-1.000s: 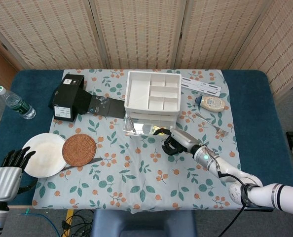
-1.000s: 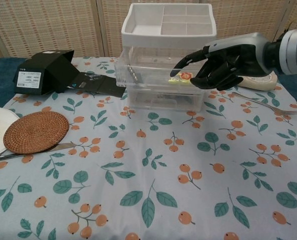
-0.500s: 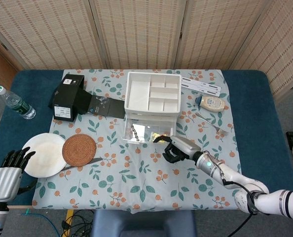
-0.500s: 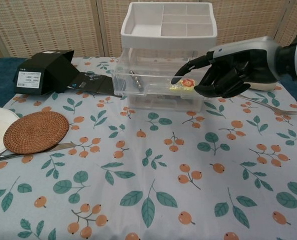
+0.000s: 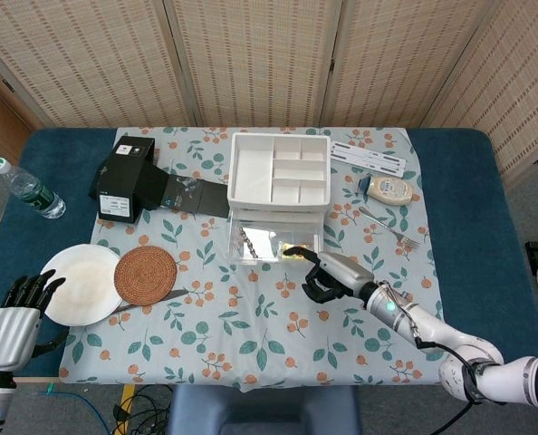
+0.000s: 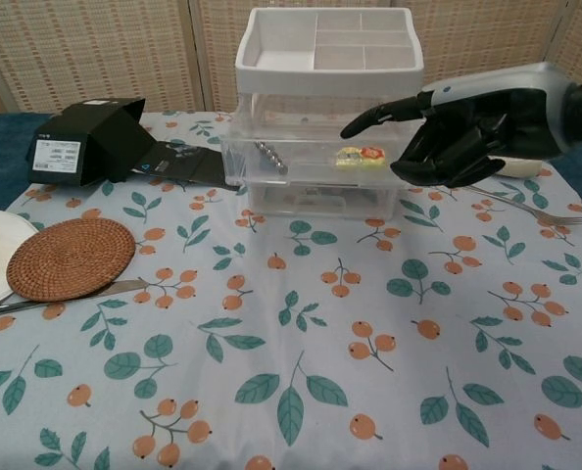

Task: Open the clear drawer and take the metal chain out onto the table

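— What has changed since one second ago?

— My right hand (image 6: 462,122) has pulled back toward me, and the clear plastic drawer (image 5: 271,243) of the white organizer with the divided top tray (image 5: 280,170) has come out with it. Before, it was already partly open; now it stands well out over the flowered tablecloth (image 6: 291,343).

— Is your hand gripping the drawer?

— No. One finger is stretched toward the drawer's front right corner and the others are curled in on nothing. Whether the fingertip touches the rim, I cannot tell. My left hand (image 5: 14,317) rests at the near left table corner with fingers apart, holding nothing.

— Where is the chain?

— The short metal ball chain (image 6: 269,156) lies inside the open drawer, at its left part, well apart from a small yellow and red item (image 6: 355,154) on the right side.

— How will it handle?

— I judge it light, limp and slippery. It will sag and can slide out between smooth fingers. I would pinch it near its middle, from above, so both ends hang evenly. The drawer is light too and may shift if I press its wall.
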Controlling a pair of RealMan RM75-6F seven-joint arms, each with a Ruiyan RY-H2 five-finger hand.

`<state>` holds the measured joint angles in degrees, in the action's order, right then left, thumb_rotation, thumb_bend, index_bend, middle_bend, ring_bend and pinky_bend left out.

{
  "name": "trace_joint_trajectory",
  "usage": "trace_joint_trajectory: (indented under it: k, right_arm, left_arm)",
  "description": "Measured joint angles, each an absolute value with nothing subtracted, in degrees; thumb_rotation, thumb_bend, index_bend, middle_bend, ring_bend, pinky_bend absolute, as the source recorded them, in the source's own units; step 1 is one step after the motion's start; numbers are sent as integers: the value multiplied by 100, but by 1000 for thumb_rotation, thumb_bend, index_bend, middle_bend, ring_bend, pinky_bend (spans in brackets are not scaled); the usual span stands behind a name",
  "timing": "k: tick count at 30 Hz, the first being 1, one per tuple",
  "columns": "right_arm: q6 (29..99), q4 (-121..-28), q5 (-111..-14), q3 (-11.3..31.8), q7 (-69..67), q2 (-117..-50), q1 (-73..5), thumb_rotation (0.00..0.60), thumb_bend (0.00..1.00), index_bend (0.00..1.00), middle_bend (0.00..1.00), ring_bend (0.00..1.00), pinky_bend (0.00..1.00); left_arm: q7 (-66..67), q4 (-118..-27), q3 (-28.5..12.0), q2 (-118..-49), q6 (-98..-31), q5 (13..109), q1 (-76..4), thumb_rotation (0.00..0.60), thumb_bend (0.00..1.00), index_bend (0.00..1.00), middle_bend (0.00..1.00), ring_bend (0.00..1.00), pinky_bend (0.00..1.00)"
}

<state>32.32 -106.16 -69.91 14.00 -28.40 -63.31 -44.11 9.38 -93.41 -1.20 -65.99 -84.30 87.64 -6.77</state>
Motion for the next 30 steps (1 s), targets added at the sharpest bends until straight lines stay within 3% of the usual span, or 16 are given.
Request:
trace_joint_trajectory:
  k: [7, 13, 15, 23, 30]
  right_arm:
    - [3330, -10777, -7167, 1462, -2897, -6095, -4368, 600, 569, 16, 823, 973, 1000]
    - [3281, -10790, -7408, 1770, -2964, -5765, -4578, 600, 521, 20, 821, 968, 1000]
    - [3187, -10708, -7451, 1851, -2918, -5715, -4747, 600, 504, 53, 821, 965, 1000]
    - [2687, -10030, -7553, 2043, -2384, -5778, -5604, 600, 461, 375, 836, 923, 1000]
    - [2560, -9191, -7753, 1887, -1284, -6295, -6162, 600, 451, 381, 849, 923, 1000]
  left_arm:
    - [940, -9366, -124, -6572, -8449, 8779, -675, 600, 170, 158, 115, 119, 94]
    - [915, -9379, -116, -6558, -8487, 8798, -653, 600, 170, 158, 115, 119, 94]
    - [906, -9375, -113, -6562, -8501, 8802, -643, 600, 169, 158, 116, 119, 94]
    - [854, -9330, -104, -6571, -8570, 8782, -581, 600, 170, 158, 116, 119, 94]
    - [814, -9306, -117, -6565, -8654, 8733, -509, 600, 170, 158, 115, 119, 94]
